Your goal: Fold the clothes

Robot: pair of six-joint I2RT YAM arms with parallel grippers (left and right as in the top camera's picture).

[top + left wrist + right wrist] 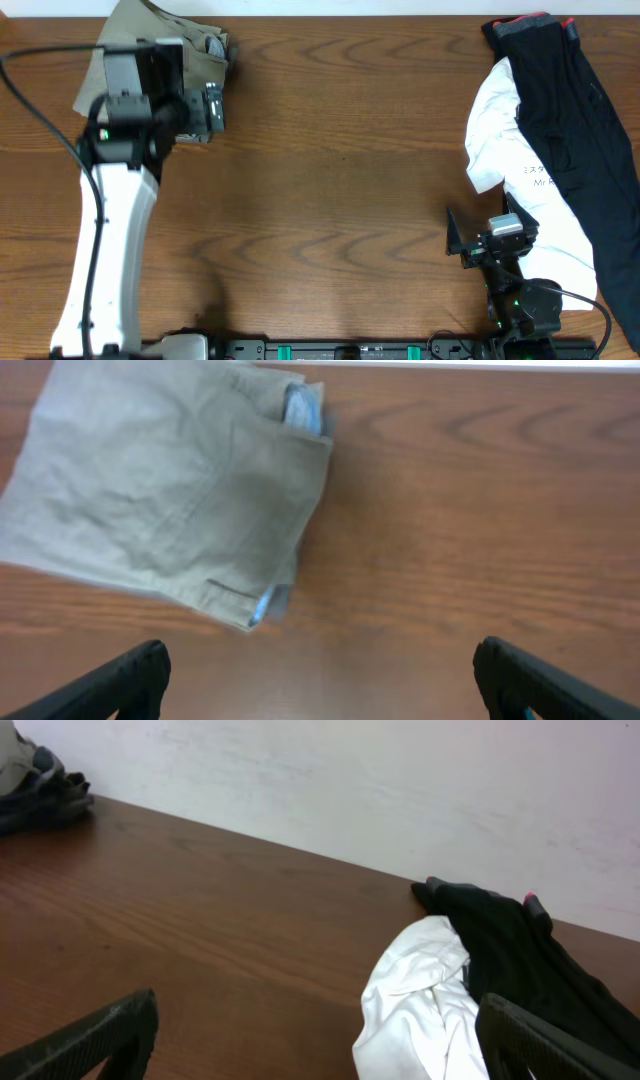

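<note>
The khaki-olive shorts (195, 52) lie folded in a compact stack at the table's far left corner, partly hidden under my left arm. In the left wrist view the shorts (165, 485) fill the upper left, with pale blue lining showing at the edges. My left gripper (318, 685) is open and empty, hovering just off the stack's near right corner; in the overhead view it (212, 108) sits at the stack's edge. My right gripper (318, 1045) is open and empty near the front right, its overhead position (462, 240) beside the white T-shirt.
A white printed T-shirt (520, 180) and a black garment (575, 110) lie heaped at the right side; both show in the right wrist view, the T-shirt (420, 1005) and the black garment (510, 945). A white wall runs behind the table's far edge.
</note>
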